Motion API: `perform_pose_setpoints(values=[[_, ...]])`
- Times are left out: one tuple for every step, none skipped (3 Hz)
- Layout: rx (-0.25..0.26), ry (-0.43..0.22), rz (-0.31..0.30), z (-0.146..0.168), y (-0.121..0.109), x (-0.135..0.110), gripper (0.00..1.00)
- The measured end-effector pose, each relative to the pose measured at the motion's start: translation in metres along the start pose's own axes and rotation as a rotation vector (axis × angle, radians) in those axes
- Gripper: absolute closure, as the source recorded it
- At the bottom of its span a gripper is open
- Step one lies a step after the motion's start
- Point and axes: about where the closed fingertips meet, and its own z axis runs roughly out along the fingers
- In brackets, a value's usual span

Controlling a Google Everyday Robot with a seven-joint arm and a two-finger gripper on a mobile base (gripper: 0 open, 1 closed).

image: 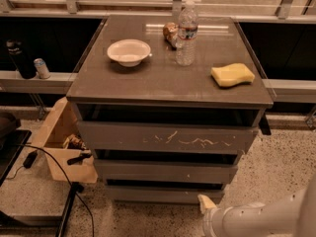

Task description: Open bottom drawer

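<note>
The bottom drawer (163, 194) is the lowest, slimmest grey front of the cabinet, plain and unmarked, sitting in line with the cabinet just above the floor. Above it are the middle front (165, 172) with a small white speck and the taller front (168, 138) with white scratches. My gripper (204, 203) shows only as a pale tip at the drawer's lower right corner, low by the floor. The white arm (256, 218) runs off to the lower right.
On the cabinet top stand a white bowl (129, 52), a water bottle (187, 33), a brown item (171, 33) and a yellow sponge (232, 74). An open cardboard box (61, 142) and a black cable (54, 164) lie on the floor at left.
</note>
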Motion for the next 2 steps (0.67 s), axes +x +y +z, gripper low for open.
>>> perform_pose_setpoints(values=[[-0.023, -0.027, 0.023, 0.038, 0.012, 0.011, 0.0], [-0.048, -0.054, 0.049, 0.073, 0.023, 0.022, 0.0]])
